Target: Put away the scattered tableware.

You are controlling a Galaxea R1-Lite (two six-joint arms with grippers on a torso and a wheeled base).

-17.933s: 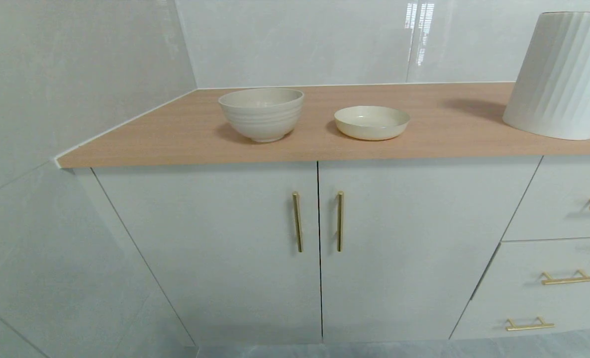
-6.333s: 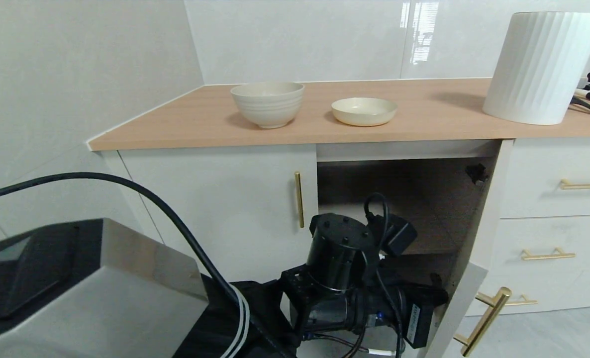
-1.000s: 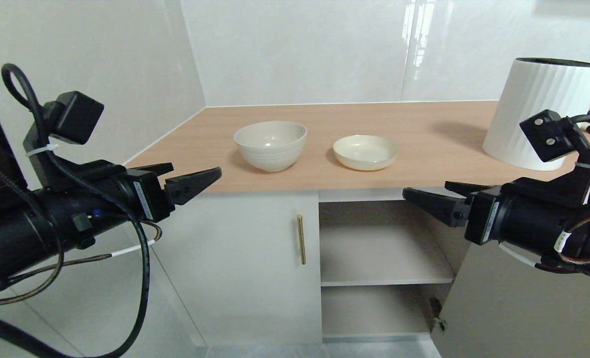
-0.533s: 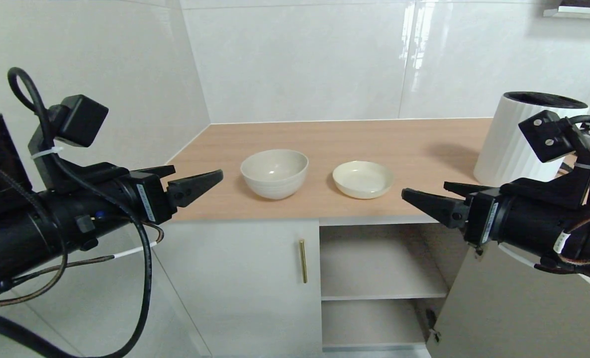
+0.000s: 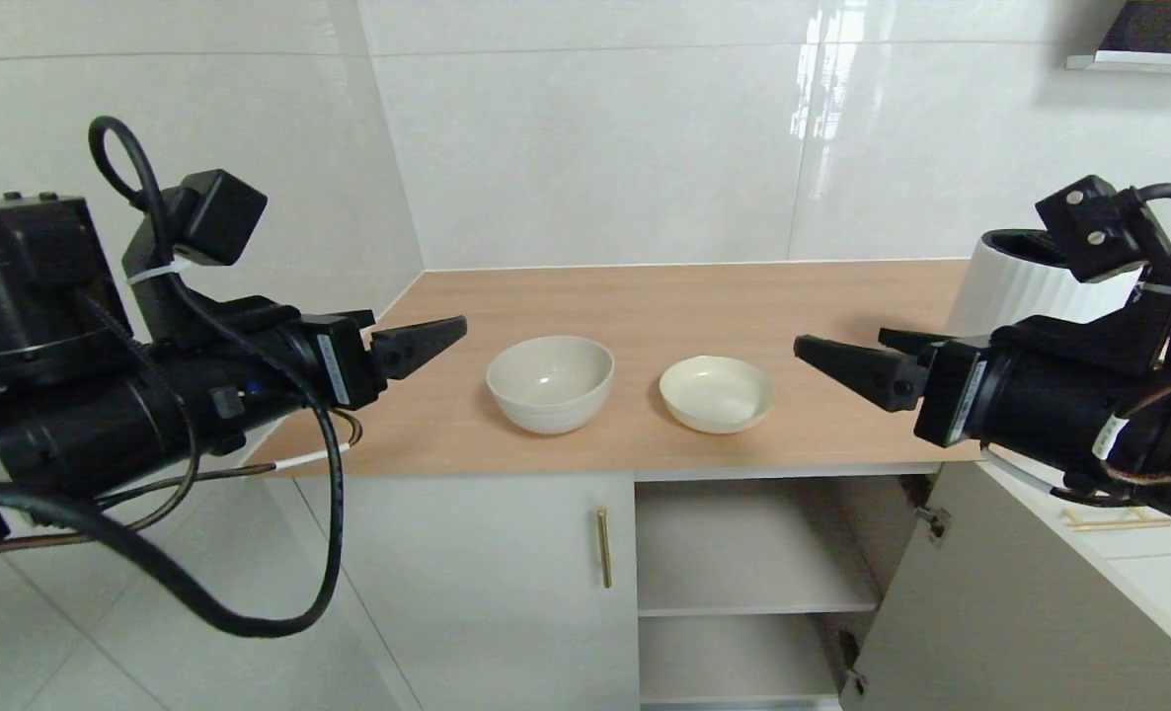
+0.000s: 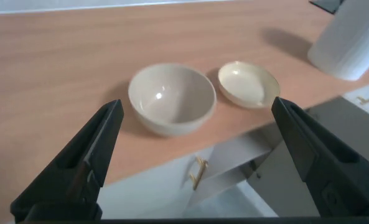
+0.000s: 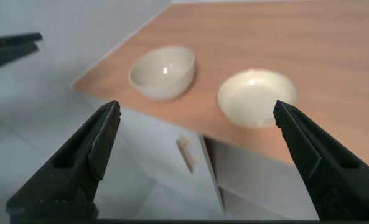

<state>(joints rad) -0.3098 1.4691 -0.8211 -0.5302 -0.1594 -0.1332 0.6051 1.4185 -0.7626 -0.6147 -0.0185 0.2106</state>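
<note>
The left tool [image 5: 418, 321], jaws spread and empty, hung just left of the bowl [image 5: 550, 383]. The right tool [image 5: 839, 338], likewise spread, hung right of the dish [image 5: 716, 393]. Both vessels stood apart near the table's [image 5: 664, 296] front edge, each nearest its own side's tool.

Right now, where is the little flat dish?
In the head view the shallow dish sits on the wooden counter, just right of the deeper bowl, above the open cupboard.

A gap separates bowl [image 5: 549, 383] and dish [image 5: 716, 393]; white bin [image 5: 1010, 286] (behind right claw [image 5: 838, 339]) blocks that side.
</note>
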